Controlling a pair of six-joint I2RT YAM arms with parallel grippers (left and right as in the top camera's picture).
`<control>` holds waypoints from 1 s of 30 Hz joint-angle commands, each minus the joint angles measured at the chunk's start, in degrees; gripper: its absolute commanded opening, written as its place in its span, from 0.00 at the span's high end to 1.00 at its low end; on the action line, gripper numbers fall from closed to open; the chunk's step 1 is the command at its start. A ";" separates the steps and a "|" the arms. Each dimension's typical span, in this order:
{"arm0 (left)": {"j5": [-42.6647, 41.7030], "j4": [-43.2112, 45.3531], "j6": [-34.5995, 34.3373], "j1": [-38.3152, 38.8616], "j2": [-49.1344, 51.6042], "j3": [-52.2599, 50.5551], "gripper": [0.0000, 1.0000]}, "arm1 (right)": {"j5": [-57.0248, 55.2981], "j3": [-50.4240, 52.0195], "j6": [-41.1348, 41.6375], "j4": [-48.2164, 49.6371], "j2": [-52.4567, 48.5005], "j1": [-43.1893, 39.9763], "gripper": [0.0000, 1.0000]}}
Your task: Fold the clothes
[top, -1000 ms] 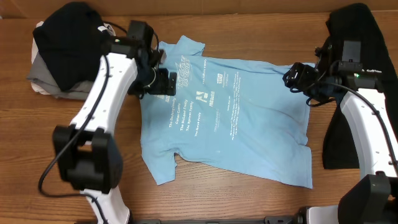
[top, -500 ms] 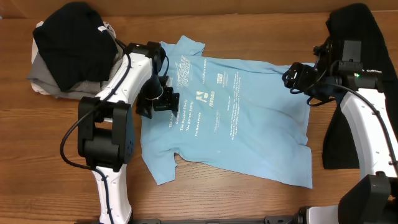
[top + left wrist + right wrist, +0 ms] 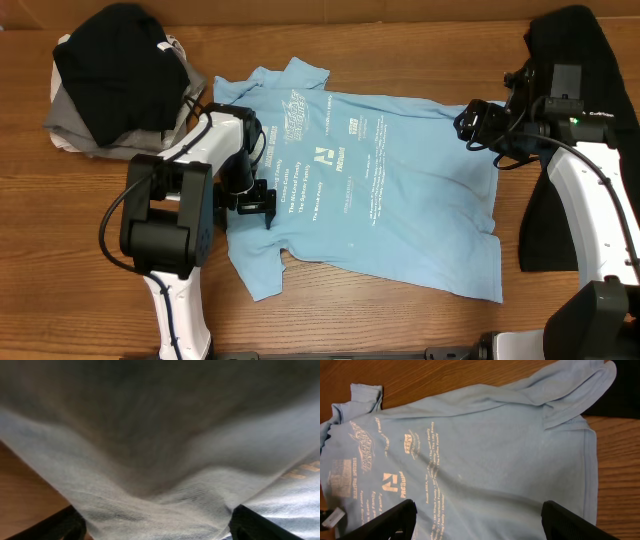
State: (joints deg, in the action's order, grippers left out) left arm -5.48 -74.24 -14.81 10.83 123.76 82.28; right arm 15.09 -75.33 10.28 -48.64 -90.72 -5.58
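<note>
Left claw: the left gripper [image 3: 252, 198] is at the left edge of the light-blue T-shirt [image 3: 400, 200], between its two short sleeves.
Left claw state: in the left wrist view the two dark fingers [image 3: 60, 525] stand wide apart in the bottom corners. Pale blue cloth fills almost the whole picture and bulges down between them. The jaws are not closed on it.
Right claw: the right gripper [image 3: 472, 124] is at the upper right corner of the T-shirt, above its edge.
Right claw state: in the right wrist view the fingers [image 3: 380, 520] are wide apart, the T-shirt lies flat below them, and nothing is held.
T-shirt: it lies spread on the wooden table [image 3: 400, 320], in the middle between the two arms. Its printed side is up, with some soft wrinkles near the right edge.
Print: the white text [image 3: 300, 185] sits on the left half of the T-shirt, just beside the left gripper.
Black garment: a large black garment [image 3: 545, 230] lies to the right of the T-shirt, partly under the right arm. Its edge is near the upper right corner of the T-shirt.
Pile: to the upper left of the T-shirt there is another black cloth [image 3: 110, 70] on top of a grey cloth [image 3: 65, 125]. This pile is apart from the T-shirt.
</note>
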 commanded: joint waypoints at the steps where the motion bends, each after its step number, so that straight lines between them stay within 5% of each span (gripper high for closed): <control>1: 2.93 3.30 -3.58 0.07 1.90 -6.78 0.17 | 0.46 -1.90 -1.18 0.39 0.04 -0.17 0.17; 30: 12.02 4.70 -9.90 -4.90 -18.97 -19.17 0.14 | 0.46 -1.90 -1.40 1.46 0.04 -0.17 0.17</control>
State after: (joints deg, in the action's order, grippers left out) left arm 0.05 -68.90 -22.00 6.26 109.47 62.17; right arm 15.07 -75.33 9.32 -47.57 -90.72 -5.61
